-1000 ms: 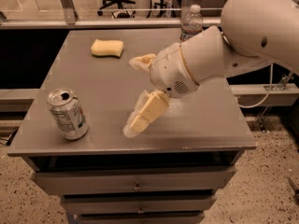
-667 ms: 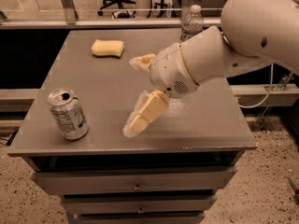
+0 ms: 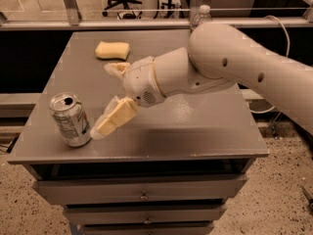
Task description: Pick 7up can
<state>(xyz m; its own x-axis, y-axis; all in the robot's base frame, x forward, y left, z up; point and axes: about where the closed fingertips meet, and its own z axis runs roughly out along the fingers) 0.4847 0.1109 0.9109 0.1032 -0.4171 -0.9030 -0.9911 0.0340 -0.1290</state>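
The 7up can stands upright near the front left corner of the grey table, silver with green marks and an opened top. My gripper is just right of the can, open, with cream-coloured fingers spread wide. The lower finger has its tip right beside the can's lower side; I cannot tell if it touches. The upper finger points left, behind and above the can. The gripper holds nothing.
A yellow sponge lies at the back left of the table. A clear water bottle stands at the back, mostly hidden behind my arm. Drawers sit below the tabletop. The table's front edge is close to the can.
My gripper and arm have moved left toward the can; the lower finger now reaches the can's side. The can and sponge have not moved.
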